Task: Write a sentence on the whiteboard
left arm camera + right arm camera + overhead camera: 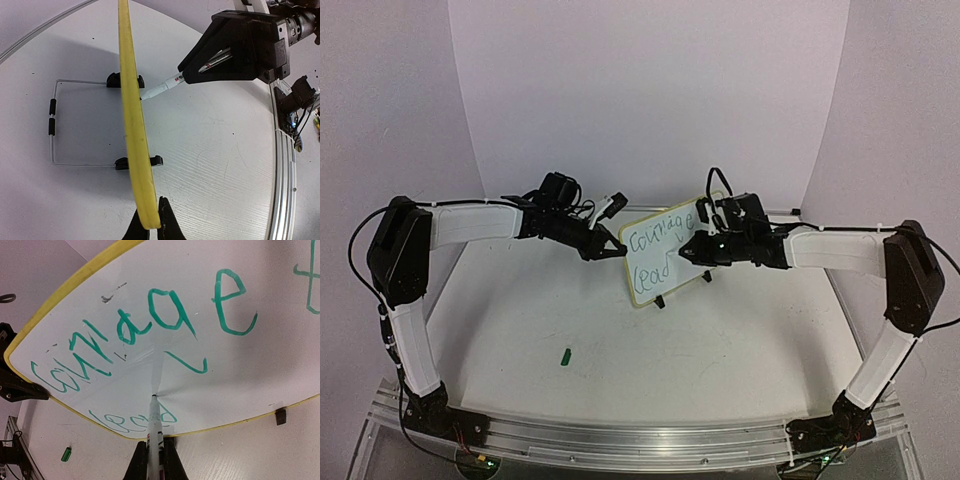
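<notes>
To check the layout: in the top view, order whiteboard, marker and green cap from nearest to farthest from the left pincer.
1. whiteboard, left edge in the left pincer.
2. marker, tip on the board's face.
3. green cap, on the table, near side.

The desk [720, 350] is white and faintly scratched, with a metal rail [640, 435] running along its near edge. Toward the back, the whiteboard [650, 262] stands on small black feet [114, 80]. A thin wire frame [51, 125] joined to those feet lies flat on the surface behind the board. A small green cap [566, 355] lies alone nearer the front left, well apart from the board.
</notes>
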`<state>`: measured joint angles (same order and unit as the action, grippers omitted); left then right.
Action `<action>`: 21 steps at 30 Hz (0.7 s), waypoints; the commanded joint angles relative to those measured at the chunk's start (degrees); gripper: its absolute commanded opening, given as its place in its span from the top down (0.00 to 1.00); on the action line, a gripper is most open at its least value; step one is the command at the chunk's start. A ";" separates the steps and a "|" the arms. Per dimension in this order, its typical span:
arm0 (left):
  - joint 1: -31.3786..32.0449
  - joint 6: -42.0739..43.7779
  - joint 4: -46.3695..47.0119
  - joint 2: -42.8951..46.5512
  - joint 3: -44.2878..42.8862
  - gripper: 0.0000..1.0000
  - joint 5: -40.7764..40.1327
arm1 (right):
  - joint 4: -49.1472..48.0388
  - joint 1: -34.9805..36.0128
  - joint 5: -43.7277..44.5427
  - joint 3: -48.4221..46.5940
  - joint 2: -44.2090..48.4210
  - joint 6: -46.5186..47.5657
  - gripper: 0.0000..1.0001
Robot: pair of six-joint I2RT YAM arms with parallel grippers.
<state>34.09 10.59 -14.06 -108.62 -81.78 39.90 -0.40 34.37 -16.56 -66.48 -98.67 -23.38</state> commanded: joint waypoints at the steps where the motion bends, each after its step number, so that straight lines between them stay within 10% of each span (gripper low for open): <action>1: 1.03 0.49 -3.78 -0.61 -1.37 1.00 1.41 | -0.97 -0.35 0.56 1.35 0.17 0.74 1.00; 21: 0.98 0.42 -3.78 -0.69 -1.28 1.00 1.41 | -0.73 -0.36 1.07 0.65 -2.97 1.48 1.00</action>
<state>34.13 10.59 -14.06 -108.62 -81.78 39.90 -0.16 34.26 -16.35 -64.07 -100.54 -22.73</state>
